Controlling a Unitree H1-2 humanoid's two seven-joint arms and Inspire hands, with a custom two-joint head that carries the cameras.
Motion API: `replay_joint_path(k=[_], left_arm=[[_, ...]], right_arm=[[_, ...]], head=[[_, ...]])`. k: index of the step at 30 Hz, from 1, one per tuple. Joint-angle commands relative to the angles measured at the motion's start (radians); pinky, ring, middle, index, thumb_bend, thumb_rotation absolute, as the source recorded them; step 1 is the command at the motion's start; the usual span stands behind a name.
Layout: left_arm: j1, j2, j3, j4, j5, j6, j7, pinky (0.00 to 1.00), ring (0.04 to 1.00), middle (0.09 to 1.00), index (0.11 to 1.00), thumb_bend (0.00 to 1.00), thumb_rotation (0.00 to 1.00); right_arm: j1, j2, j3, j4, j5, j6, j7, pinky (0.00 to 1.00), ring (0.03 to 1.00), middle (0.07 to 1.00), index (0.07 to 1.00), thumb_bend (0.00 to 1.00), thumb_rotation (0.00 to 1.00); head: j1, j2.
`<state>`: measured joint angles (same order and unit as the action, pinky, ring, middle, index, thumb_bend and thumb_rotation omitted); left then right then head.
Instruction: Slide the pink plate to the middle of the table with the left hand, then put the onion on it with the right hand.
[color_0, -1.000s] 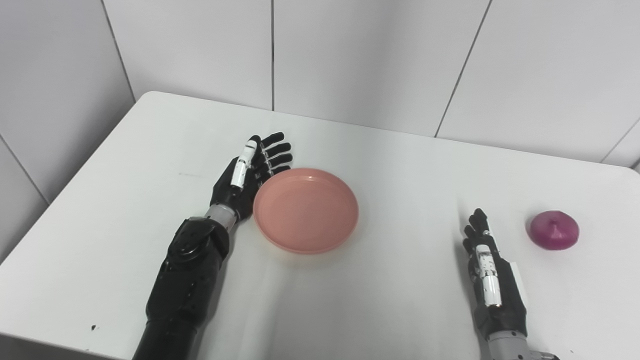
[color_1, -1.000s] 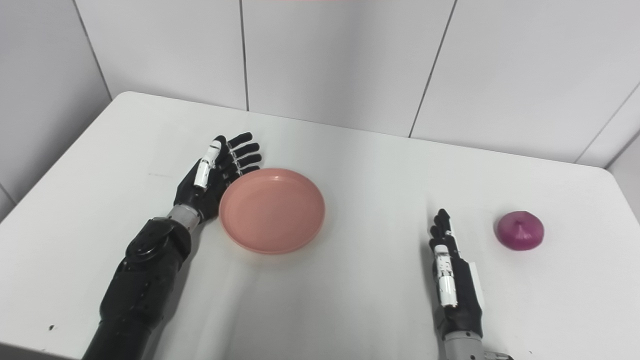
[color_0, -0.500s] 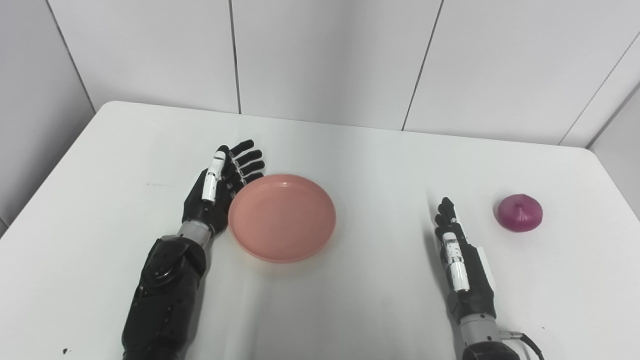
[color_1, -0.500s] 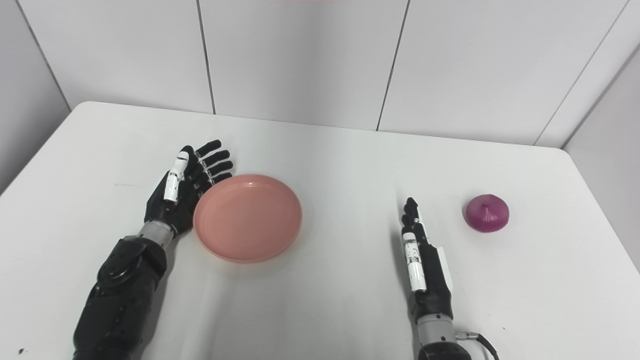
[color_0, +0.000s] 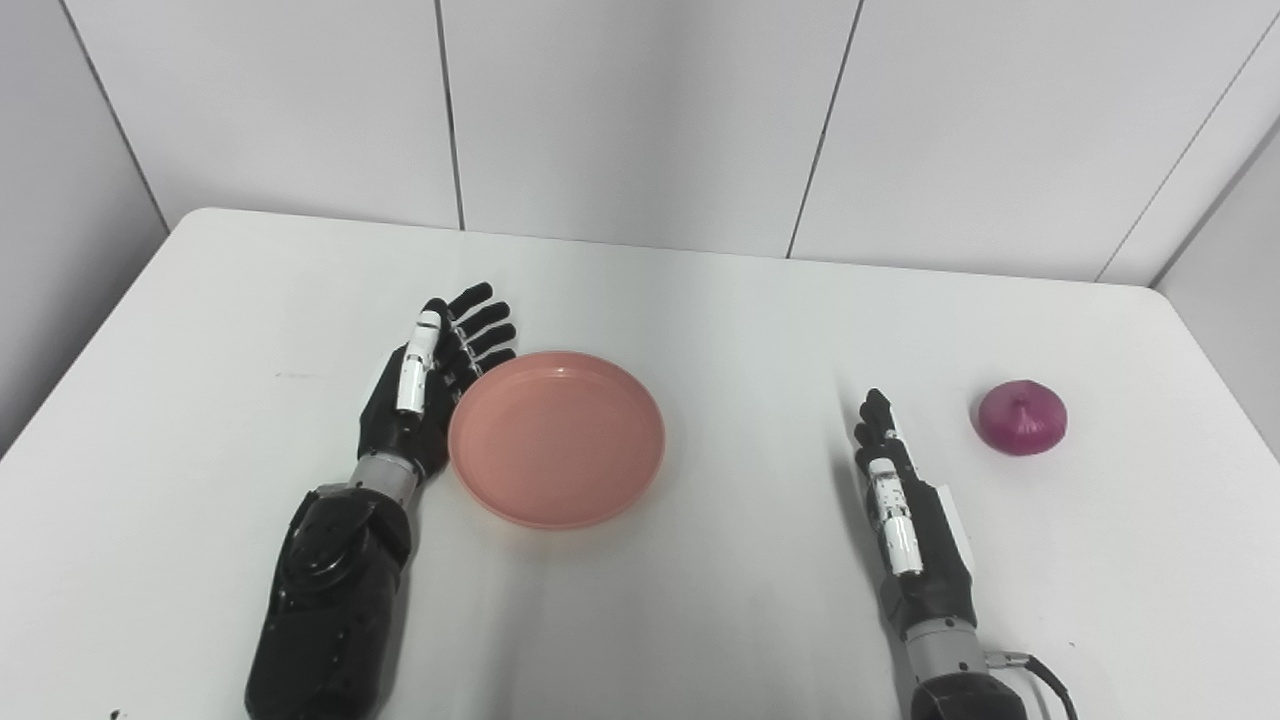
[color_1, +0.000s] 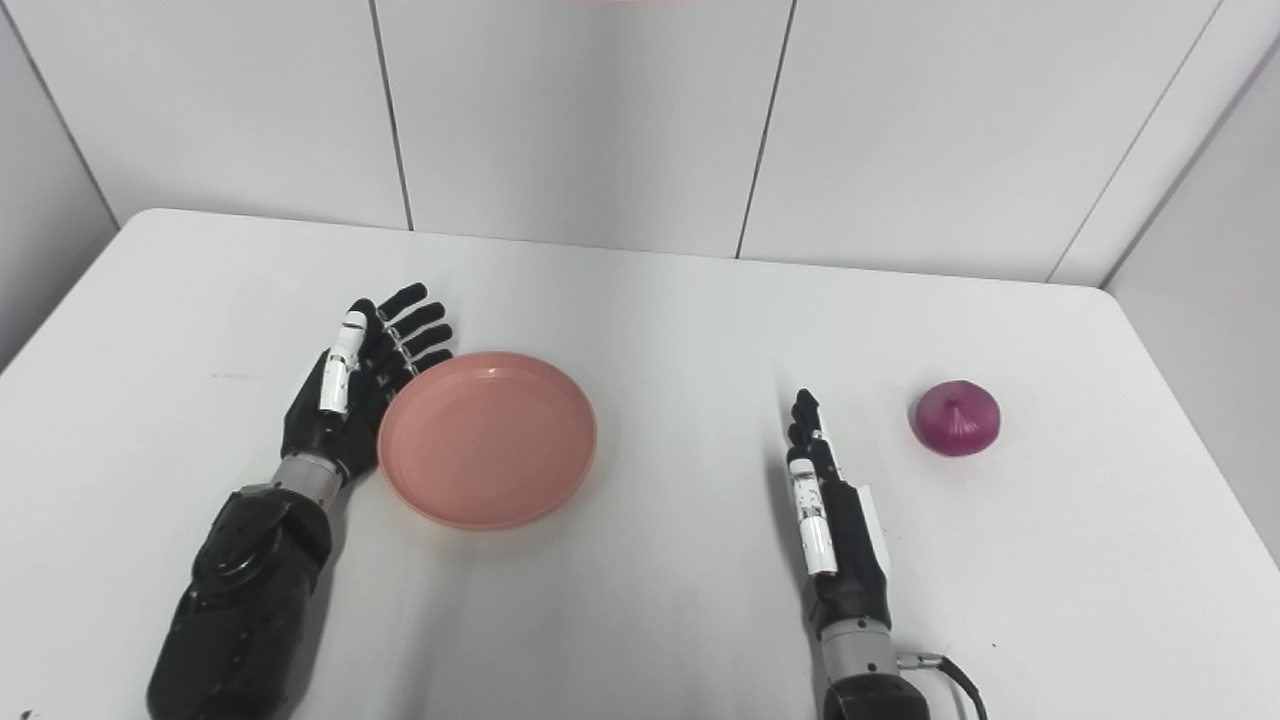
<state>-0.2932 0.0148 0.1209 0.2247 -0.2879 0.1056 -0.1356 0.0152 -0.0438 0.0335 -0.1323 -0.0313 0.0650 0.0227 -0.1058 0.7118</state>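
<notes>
Left hand (color_0: 425, 385) flat and open against the plate (color_0: 557, 437) rim – set to push, gripping nothing – plate left of centre; right hand (color_0: 905, 510) open, empty, edge-on, waiting short of the onion (color_0: 1021, 417).

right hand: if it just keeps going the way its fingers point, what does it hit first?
Likely nothing. The right hand points toward the far edge of the table; the onion lies off to its right, apart, and the pink plate to its left. Depth is uncertain.
</notes>
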Motion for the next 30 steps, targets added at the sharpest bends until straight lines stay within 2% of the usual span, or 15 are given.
replay_joint_path(k=[1,5,13,23,30], left_arm=[[0.014,-0.016,-0.011,-0.011,0.004,0.007,0.007,0.76,0.787,0.796,0.784,0.38,1.00],[0.019,-0.034,-0.013,-0.030,0.006,0.016,0.020,0.75,0.781,0.791,0.777,0.39,1.00],[0.025,-0.056,-0.034,-0.027,0.021,0.004,0.029,0.75,0.778,0.784,0.766,0.40,1.00],[0.038,-0.073,-0.062,-0.072,0.030,0.034,0.038,0.73,0.770,0.779,0.766,0.41,1.00],[0.050,-0.101,-0.077,-0.100,0.046,0.044,0.057,0.73,0.768,0.779,0.764,0.40,1.00]], right_arm=[[-0.016,0.008,0.009,-0.012,-0.001,0.003,0.006,1.00,1.000,1.000,1.000,0.28,1.00],[-0.016,0.011,0.008,-0.018,-0.002,0.019,0.003,1.00,1.000,1.000,1.000,0.30,1.00],[-0.017,0.011,0.010,-0.016,-0.004,0.008,0.003,1.00,1.000,1.000,1.000,0.29,1.00],[-0.018,0.015,0.009,-0.015,-0.006,0.004,-0.003,1.00,0.997,1.000,1.000,0.31,1.00],[-0.019,0.011,0.011,-0.021,0.000,0.011,0.002,1.00,1.000,1.000,1.000,0.28,1.00]], head=[[0.001,0.003],[0.000,0.005],[-0.001,0.010],[0.000,0.012],[0.007,0.013]])
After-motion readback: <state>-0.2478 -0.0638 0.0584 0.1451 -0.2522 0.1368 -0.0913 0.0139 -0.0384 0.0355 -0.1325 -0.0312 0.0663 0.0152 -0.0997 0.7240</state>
